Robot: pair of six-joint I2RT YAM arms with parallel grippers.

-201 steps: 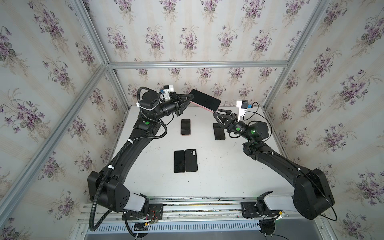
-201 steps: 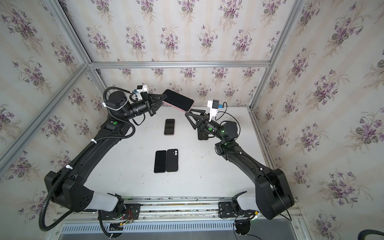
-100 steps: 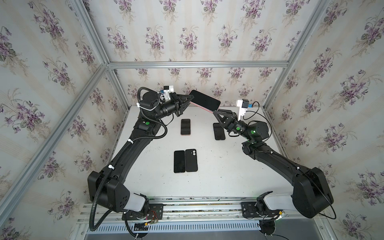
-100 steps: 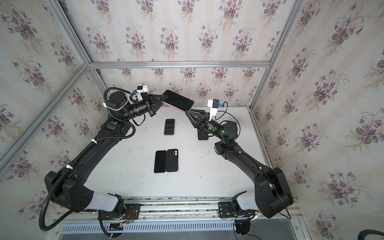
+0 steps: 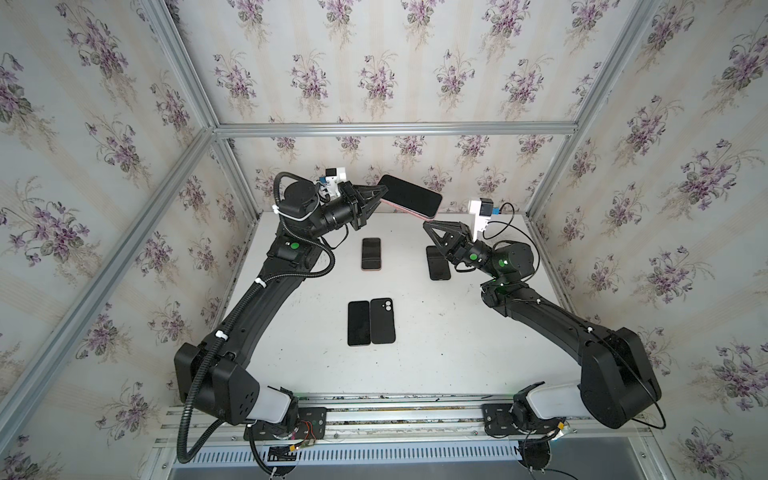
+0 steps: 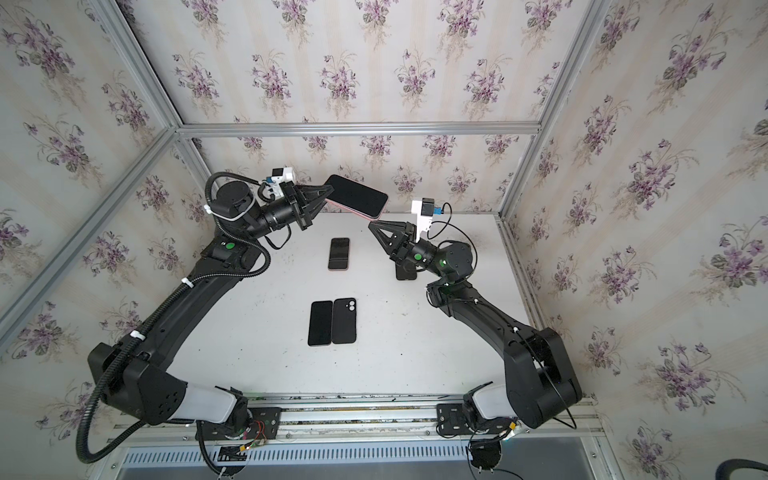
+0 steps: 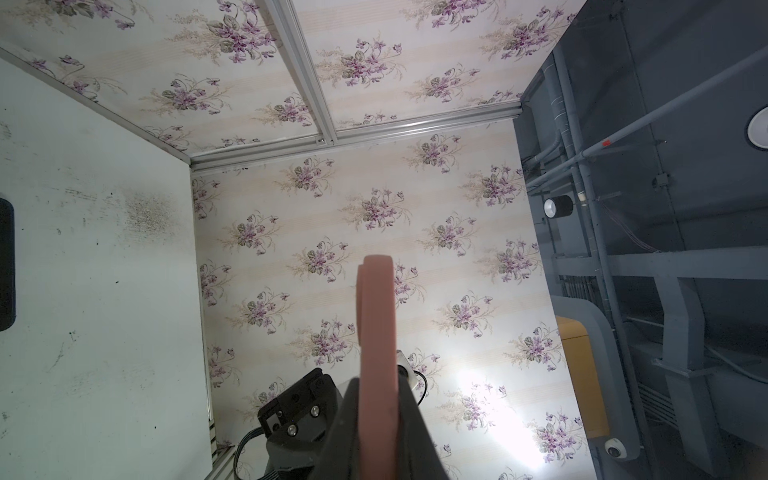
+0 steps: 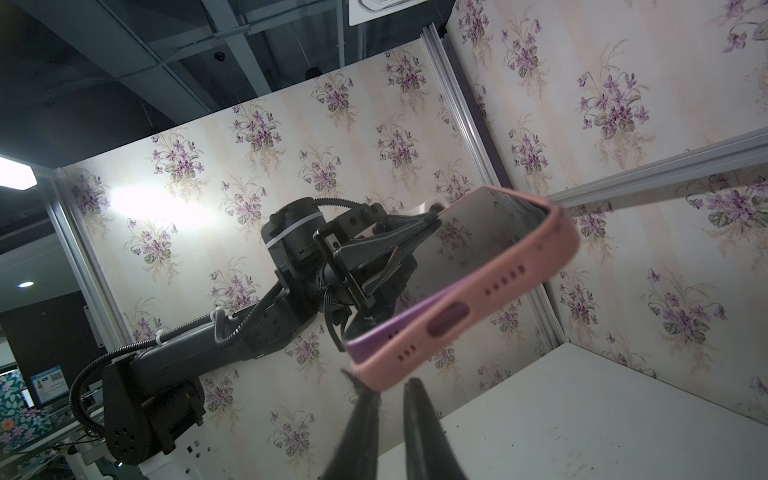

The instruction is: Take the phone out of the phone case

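R end effector (image 5: 427, 227) narrower, matte case (image 8: 478, 291)

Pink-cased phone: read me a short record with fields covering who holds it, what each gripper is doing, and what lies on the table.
held item: pink-cased phone, raised above the table, tilted, screen up
left gripper: shut on one end of it
right gripper: jaws slightly apart, tips at its free corner; contact unclear
task state: phone not yet out of its case
on table: pink-edged phone; dark phone partly under the right arm; black pair side by side at centre
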